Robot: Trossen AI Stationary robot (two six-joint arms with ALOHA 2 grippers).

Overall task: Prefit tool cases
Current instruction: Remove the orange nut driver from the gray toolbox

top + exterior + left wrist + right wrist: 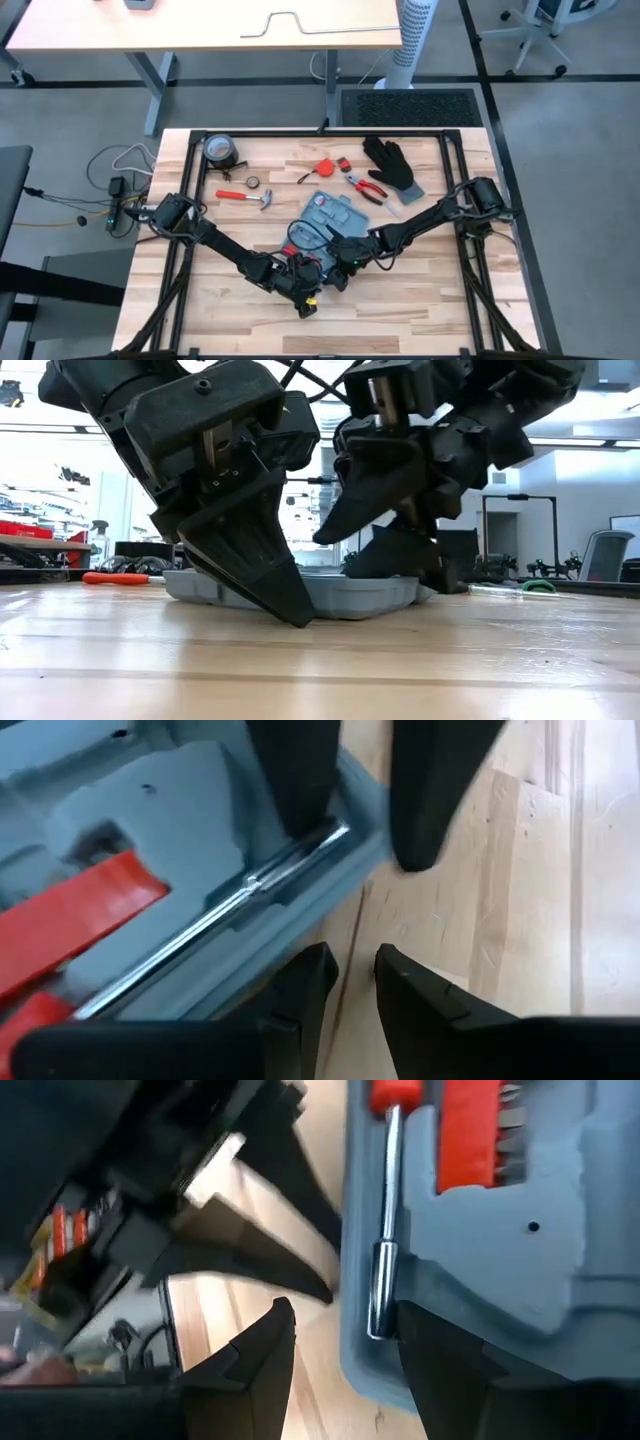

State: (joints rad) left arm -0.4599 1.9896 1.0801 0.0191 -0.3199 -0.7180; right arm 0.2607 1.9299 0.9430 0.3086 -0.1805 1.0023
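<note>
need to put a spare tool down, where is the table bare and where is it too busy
Bare wood: the near strip of the table in front of both arms, and the left side below the hammer. Crowded: the centre, where the left gripper and right gripper meet at the tool case, and the far side around the pliers and glove.

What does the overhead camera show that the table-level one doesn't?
Only the high view shows the whole layout: a black glove, red-handled pliers, a hammer and a tape roll behind the case.

Only the low view shows the left gripper tips reaching down to the table at the case's near edge, plus the room beyond.

Both show the light-blue tool case with both arms crowded over it, the right gripper included.
</note>
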